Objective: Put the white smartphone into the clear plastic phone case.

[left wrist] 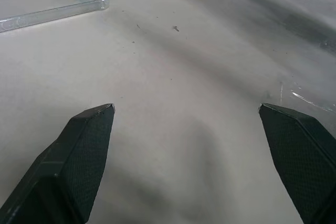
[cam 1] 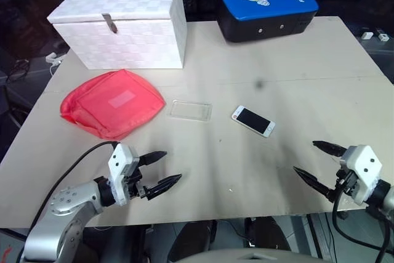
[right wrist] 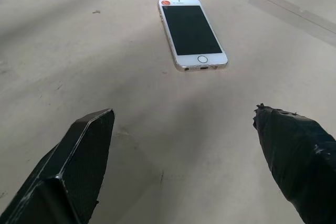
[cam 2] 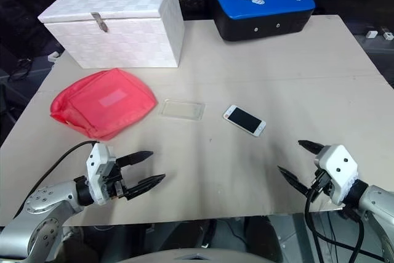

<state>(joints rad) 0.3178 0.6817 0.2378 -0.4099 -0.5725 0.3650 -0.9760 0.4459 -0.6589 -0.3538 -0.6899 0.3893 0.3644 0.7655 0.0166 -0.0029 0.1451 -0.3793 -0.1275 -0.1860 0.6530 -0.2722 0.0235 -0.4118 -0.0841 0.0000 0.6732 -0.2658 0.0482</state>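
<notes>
Nearest, both black two-fingered grippers hover spread wide and empty over the pale table (cam 1: 295, 66): left gripper (cam 1: 165, 168), right gripper (cam 1: 313, 160). Beyond, clear plastic phone case (cam 1: 191, 110) lies beside the white smartphone (cam 1: 253, 121), apart.

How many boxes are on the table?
2. The white box sits at the far left of the table, behind the red pouch. The blue-topped box sits at the far edge, right of it.
</notes>
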